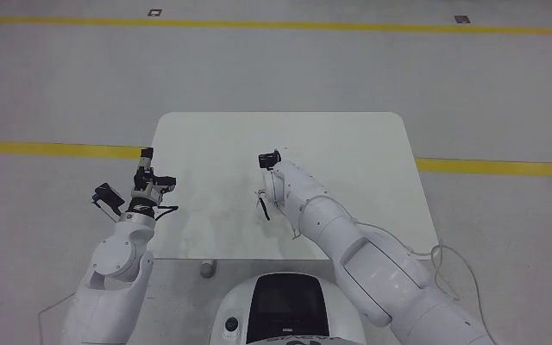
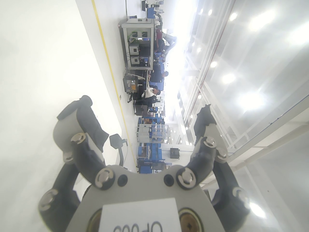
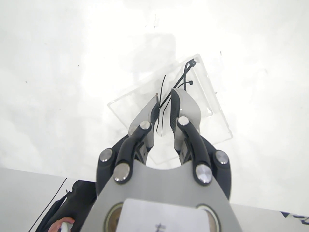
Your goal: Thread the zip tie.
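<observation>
zip tie lies between the narrowly parted fingers of my right tool, just over the clear tray on the surface. several ties cross there, so closing could catch two or miss. my left tool hangs wide apart, empty.

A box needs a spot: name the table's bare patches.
Free on the table: its far strip, and the right side beyond the right arm. Crowded: the middle, where the right end effector hangs over the clear tray of zip ties, and the left edge by the left end effector.
</observation>
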